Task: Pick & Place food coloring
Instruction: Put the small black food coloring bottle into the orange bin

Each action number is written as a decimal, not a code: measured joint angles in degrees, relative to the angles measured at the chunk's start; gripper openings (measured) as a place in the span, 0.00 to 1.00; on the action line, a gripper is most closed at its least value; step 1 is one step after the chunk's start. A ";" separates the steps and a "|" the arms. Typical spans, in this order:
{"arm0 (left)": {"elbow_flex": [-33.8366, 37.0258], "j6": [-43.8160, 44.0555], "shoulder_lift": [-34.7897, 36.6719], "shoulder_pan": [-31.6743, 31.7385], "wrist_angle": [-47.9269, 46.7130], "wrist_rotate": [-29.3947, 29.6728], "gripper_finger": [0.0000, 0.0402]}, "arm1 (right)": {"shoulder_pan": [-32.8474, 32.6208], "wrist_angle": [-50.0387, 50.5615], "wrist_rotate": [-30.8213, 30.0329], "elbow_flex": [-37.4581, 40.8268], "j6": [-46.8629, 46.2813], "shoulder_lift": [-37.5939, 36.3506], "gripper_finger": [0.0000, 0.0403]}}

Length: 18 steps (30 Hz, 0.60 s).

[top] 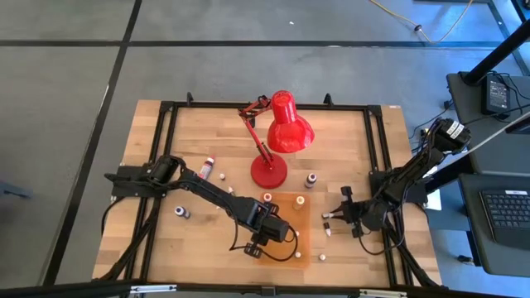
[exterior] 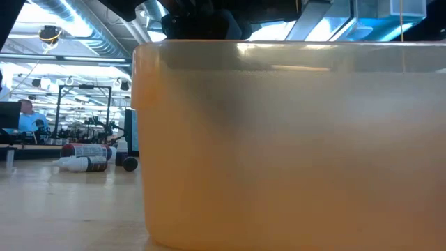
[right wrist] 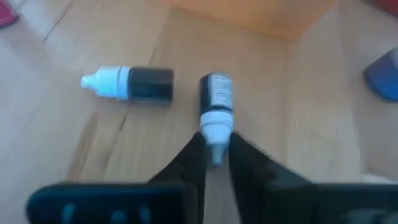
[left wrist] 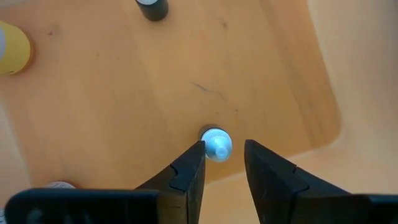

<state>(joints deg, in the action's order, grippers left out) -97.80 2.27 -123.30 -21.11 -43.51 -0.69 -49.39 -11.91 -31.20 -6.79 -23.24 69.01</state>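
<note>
The left gripper (top: 267,242) is being held over the orange tray (top: 303,217), at its left front part. In its wrist view the fingers (left wrist: 189,171) are spread, and a bottle (left wrist: 216,144) standing upright on the tray floor is being framed between the tips, white cap up; contact with either finger cannot be told. Two more objects are being shown farther off on the tray, a dark one (left wrist: 152,7) and a yellow one (left wrist: 13,46).

The right gripper (top: 340,216) is being held low at the table (top: 207,132) just right of the tray. Its jaws are nearly closed around the white cap of a lying bottle (right wrist: 215,102), and the cap is being pinched between the tips. A second dark bottle (right wrist: 130,84) is lying just beside it on the wood.

Other bottles are being left scattered: one red (top: 208,166) left of the lamp (top: 280,136), one (top: 181,212) near the left arm, one upright (top: 310,180) behind the tray. In the low view the tray wall (exterior: 293,146) is filling most of the frame, with a lying bottle (exterior: 85,163) beside it.
</note>
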 joint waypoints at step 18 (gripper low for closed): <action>-0.46 -2.62 10.31 0.20 0.28 -2.21 0.28 | 0.40 30.80 -3.47 -23.57 -0.46 -0.15 0.13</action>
<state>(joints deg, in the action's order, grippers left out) -98.26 -0.34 -112.99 -20.91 -43.22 -2.90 -48.99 18.88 -34.67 -30.37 -23.71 68.86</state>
